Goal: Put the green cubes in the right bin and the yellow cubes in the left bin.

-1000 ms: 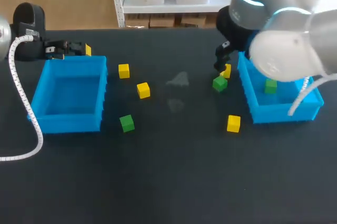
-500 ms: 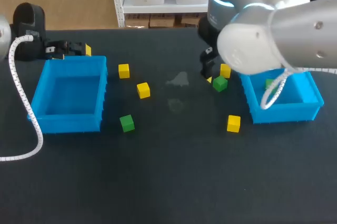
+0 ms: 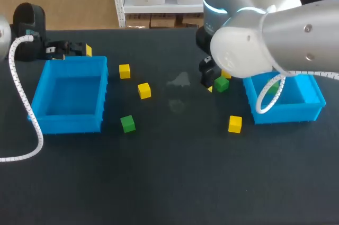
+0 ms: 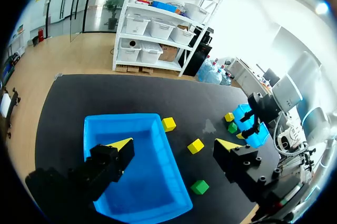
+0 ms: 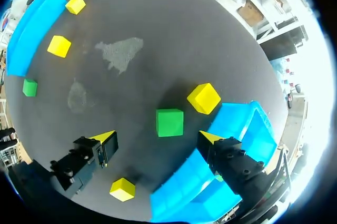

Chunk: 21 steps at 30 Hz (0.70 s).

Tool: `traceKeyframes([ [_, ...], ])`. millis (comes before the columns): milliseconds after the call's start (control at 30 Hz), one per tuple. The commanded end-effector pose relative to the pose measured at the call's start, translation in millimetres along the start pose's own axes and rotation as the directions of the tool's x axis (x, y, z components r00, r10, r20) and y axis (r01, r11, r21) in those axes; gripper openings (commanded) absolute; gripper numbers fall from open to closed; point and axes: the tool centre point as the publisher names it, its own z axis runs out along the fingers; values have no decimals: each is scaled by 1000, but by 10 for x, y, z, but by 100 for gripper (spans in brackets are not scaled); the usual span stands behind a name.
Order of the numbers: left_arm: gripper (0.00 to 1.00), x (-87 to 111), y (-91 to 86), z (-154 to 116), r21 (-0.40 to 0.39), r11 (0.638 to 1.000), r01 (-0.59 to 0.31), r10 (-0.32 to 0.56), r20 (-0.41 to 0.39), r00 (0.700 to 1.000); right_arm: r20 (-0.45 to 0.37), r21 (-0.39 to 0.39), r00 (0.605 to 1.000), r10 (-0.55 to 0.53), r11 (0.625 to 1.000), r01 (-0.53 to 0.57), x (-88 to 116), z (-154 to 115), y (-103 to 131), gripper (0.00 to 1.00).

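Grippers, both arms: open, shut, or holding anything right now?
Left gripper: open, holding nothing, the left bin ahead of it.
Right gripper: open, holding nothing, a green cube just ahead of its fingers.

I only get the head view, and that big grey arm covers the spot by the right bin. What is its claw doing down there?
Observer: The right wrist view shows the right gripper open, with a green cube just ahead, centred between its fingers and untouched.
Visitor: Anything else near that cube?
Observer: A yellow cube sits just beyond it, apart from it, by the right bin.
Visitor: And the other claw?
Observer: The left wrist view shows the left gripper open and empty, looking down at the left bin.
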Motion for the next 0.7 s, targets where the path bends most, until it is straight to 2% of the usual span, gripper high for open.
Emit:
traceKeyframes([
  [33,100,16,25,-3,12,1000,-2,2,7,1000,19,5,1000,8,1000,-8,28,49,6,100],
  [700,100,16,25,-3,12,1000,-2,2,7,1000,-21,5,1000,-3,1000,3,-31,242,3,100],
])
